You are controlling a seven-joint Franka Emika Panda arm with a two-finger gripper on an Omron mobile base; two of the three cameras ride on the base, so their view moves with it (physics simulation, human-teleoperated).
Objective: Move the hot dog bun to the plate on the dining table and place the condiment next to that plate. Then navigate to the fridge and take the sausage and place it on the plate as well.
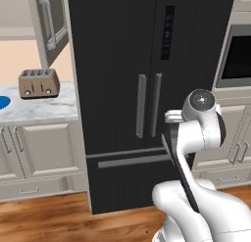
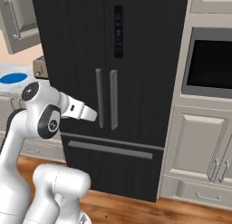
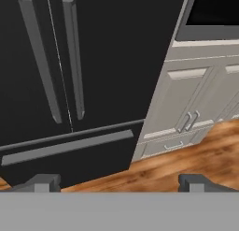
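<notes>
A white robot arm faces a tall black fridge (image 1: pixel 147 89) whose doors are all closed. Two long grey vertical handles (image 3: pixel 51 61) sit side by side at the seam between the upper doors, with a flat horizontal drawer handle (image 3: pixel 65 148) below them. In the hand view the gripper (image 3: pixel 119 182) has its two dark fingertips spread wide apart, holding nothing. From the gripper, the door handles lie up at about 11 o'clock, their long axis running near vertical, well apart from the fingertips. The sausage is presumably behind the closed doors. A likely next move is reaching up and left to a door handle. A toaster (image 1: pixel 39 83) stands on the marble worktop (image 1: pixel 49 108) at 9 o'clock of the fridge
</notes>
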